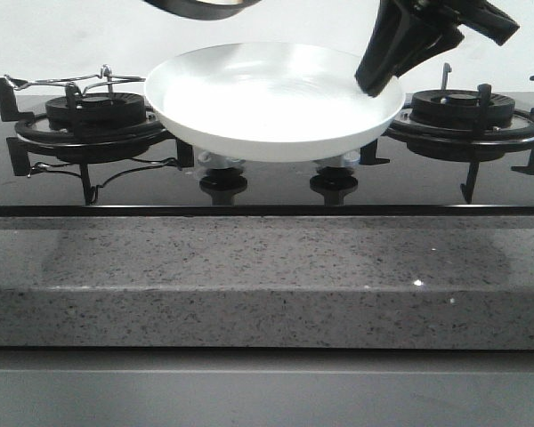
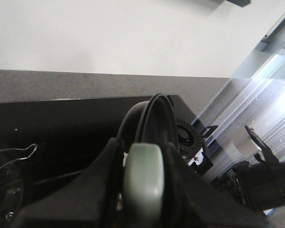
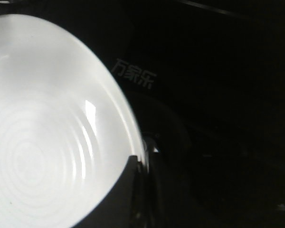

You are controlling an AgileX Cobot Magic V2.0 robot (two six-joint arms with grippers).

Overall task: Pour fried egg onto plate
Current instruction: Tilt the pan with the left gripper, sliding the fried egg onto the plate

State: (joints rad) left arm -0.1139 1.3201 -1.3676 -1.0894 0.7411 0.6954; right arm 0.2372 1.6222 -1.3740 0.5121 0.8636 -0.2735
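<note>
The white plate [image 1: 267, 98] hangs tilted a little above the middle of the black hob, and its inside shows bare. My right gripper [image 1: 380, 82] is shut on the plate's right rim; in the right wrist view the gripper [image 3: 140, 164] pinches the rim of the plate [image 3: 42, 133]. Only a dark curved edge of the black frying pan [image 1: 205, 7] shows, at the top above the plate. My left gripper [image 2: 142, 190] is shut on the pan's grey-green handle [image 2: 143, 175], with the pan [image 2: 154, 114] edge-on beyond it. The fried egg is hidden.
A gas burner with black pan supports stands on the left [image 1: 93, 111], another on the right [image 1: 463, 107]. Two knobs [image 1: 223, 184] sit under the plate. A speckled stone counter edge [image 1: 267, 267] runs along the front. A wire piece [image 1: 71, 82] lies on the left burner.
</note>
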